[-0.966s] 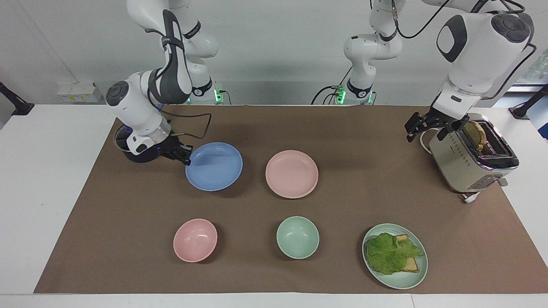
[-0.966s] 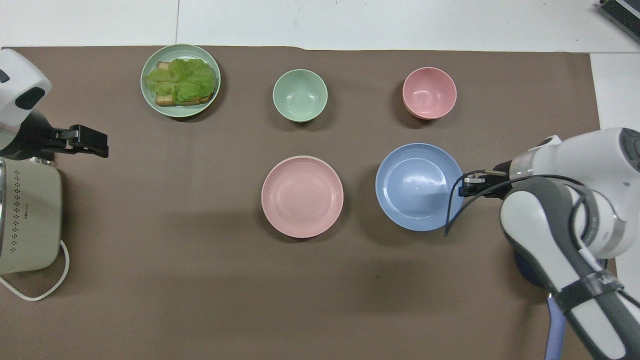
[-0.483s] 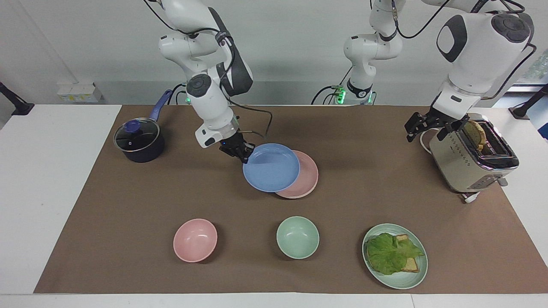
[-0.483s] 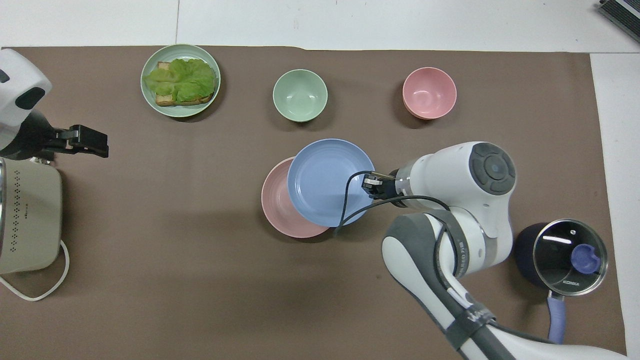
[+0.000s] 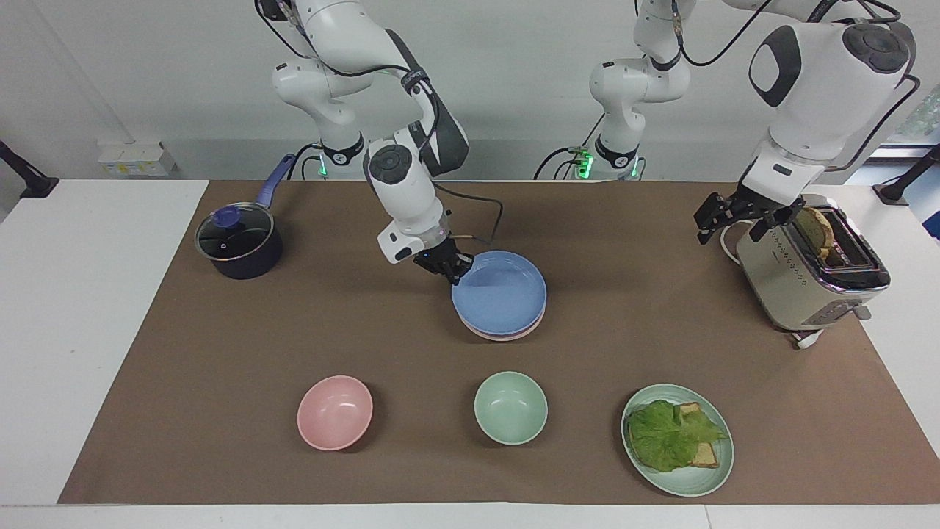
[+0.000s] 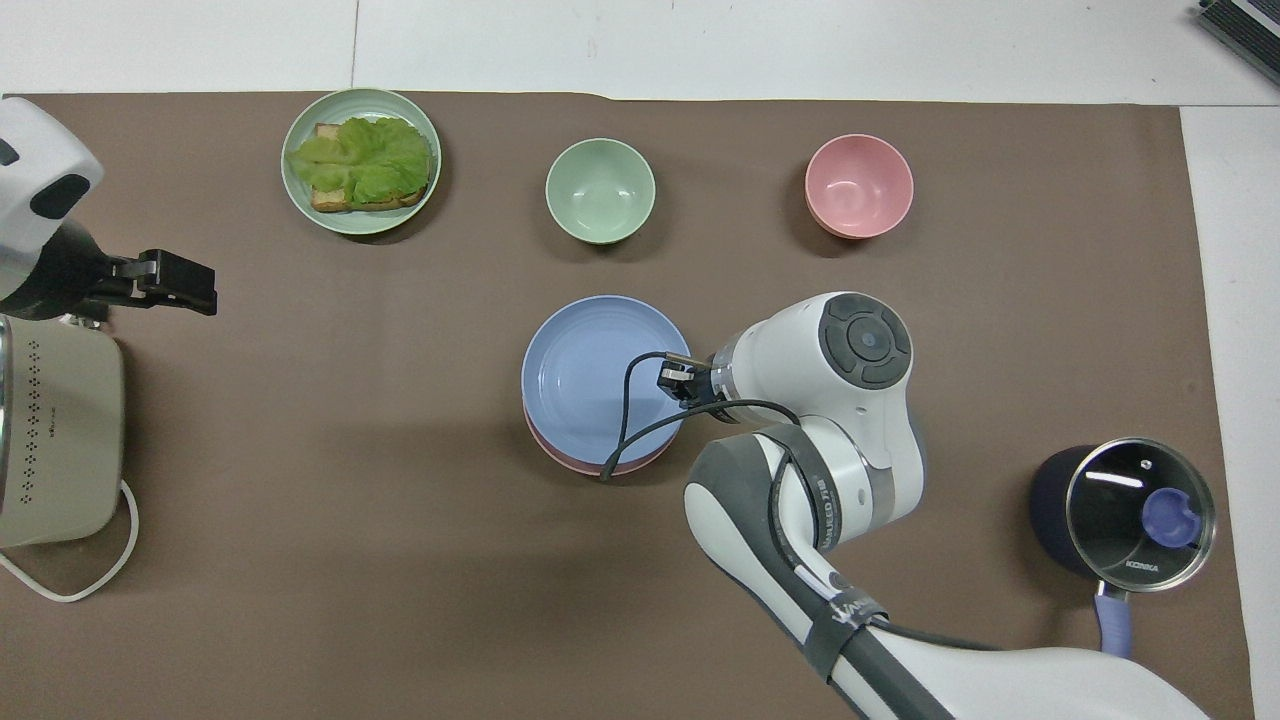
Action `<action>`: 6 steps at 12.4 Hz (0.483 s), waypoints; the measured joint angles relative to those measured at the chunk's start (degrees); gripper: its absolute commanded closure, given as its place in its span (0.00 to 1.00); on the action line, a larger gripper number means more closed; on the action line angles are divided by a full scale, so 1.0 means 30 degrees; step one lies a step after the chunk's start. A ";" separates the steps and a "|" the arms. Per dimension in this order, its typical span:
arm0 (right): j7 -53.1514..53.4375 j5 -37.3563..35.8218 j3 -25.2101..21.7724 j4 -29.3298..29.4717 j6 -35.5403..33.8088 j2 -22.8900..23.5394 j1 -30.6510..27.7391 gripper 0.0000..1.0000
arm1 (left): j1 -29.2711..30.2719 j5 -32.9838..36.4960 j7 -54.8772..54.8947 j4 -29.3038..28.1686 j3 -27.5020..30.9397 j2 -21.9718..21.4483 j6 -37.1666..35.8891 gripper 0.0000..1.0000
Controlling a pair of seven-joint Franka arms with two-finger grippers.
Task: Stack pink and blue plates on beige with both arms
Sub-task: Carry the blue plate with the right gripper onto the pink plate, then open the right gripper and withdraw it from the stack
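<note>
My right gripper (image 5: pixel 455 273) (image 6: pixel 672 382) is shut on the rim of the blue plate (image 5: pixel 503 294) (image 6: pixel 590 375), on the edge nearer the robots. The blue plate lies right over the pink plate (image 5: pixel 507 336) (image 6: pixel 600 466) in the middle of the mat. Only a thin pink edge shows under it, and I cannot tell whether it rests fully on the pink one. My left gripper (image 5: pixel 742 217) (image 6: pixel 180 282) waits open and holds nothing, over the mat beside the toaster. No beige plate is in view.
A dark pot with a glass lid (image 5: pixel 239 241) (image 6: pixel 1125 510) stands toward the right arm's end. A toaster (image 5: pixel 808 272) (image 6: pixel 55 430) is at the left arm's end. Farther from the robots sit a pink bowl (image 5: pixel 335 412), a green bowl (image 5: pixel 510 407) and a green plate (image 5: pixel 690 485) with lettuce toast.
My right arm has carried the blue plate from near the pot across to the pink plate and brought it down over it. The left arm has not moved.
</note>
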 measured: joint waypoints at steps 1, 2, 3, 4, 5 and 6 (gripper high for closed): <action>0.0000 0.0000 -0.0004 0.0028 0.0052 0.0127 0.0064 0.98 | 0.0000 0.0000 0.0000 0.0000 0.0000 0.0000 0.0000 0.00; 0.0000 0.0000 -0.0010 0.0052 0.0056 0.0149 0.0082 0.89 | 0.0000 0.0000 0.0001 0.0000 0.0000 0.0000 0.0000 0.00; 0.0003 0.0000 -0.0016 0.0086 0.0057 0.0148 0.0083 0.66 | 0.0000 0.0000 0.0001 0.0000 0.0000 0.0000 0.0000 0.00; 0.0004 -0.0001 -0.0025 0.0112 0.0057 0.0147 0.0083 0.28 | 0.0000 0.0000 0.0001 0.0000 0.0000 0.0000 0.0000 0.00; 0.0004 -0.0001 -0.0046 0.0128 0.0057 0.0148 0.0082 0.24 | 0.0000 0.0000 0.0001 0.0000 0.0000 0.0000 0.0000 0.00; 0.0005 -0.0001 -0.0047 0.0157 0.0057 0.0148 0.0084 0.22 | 0.0000 0.0000 0.0002 0.0000 0.0000 0.0000 0.0000 0.00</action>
